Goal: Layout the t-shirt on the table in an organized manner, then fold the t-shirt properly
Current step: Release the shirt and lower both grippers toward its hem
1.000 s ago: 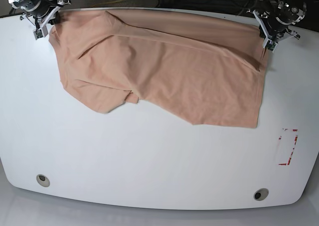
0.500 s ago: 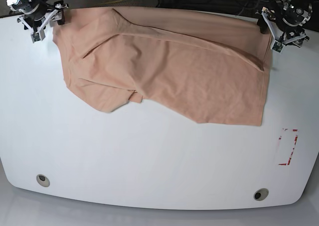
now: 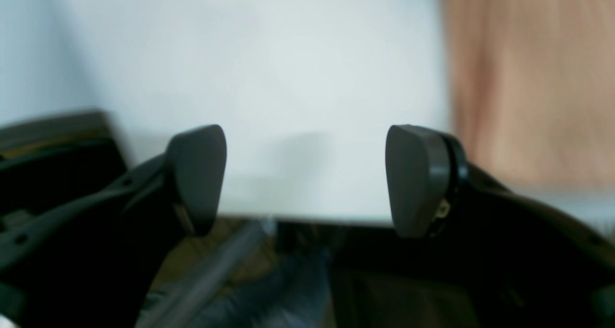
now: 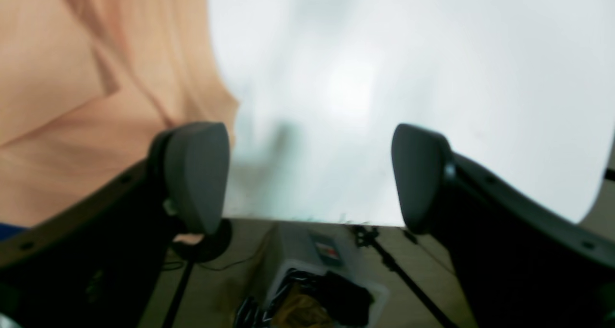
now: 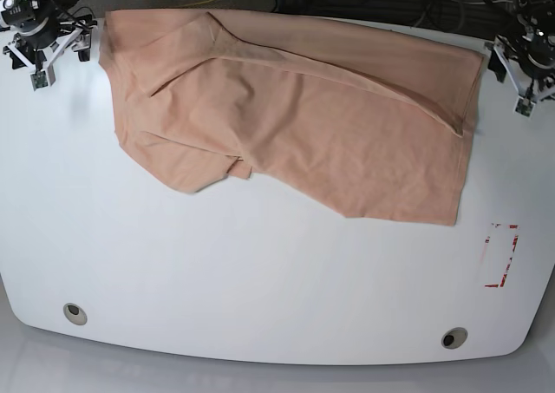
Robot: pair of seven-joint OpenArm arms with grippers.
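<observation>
The peach-pink t-shirt lies spread along the back of the white table, with a folded-under flap at its front left. My right gripper hovers open just off the shirt's back left corner. My left gripper stands open beside its back right corner. In the left wrist view the left gripper is empty over bare table, with the t-shirt off to the right. In the right wrist view the right gripper is also empty, the t-shirt lying left of it.
A small red rectangle mark sits near the table's right edge. Two round grommet holes lie near the front edge. Behind the table's back edge are cables and a stand on the floor.
Both grippers have opened, let go of the t-shirt's back corners and drawn outward to the table's sides. The shirt now lies flatter and wider along the back edge.
</observation>
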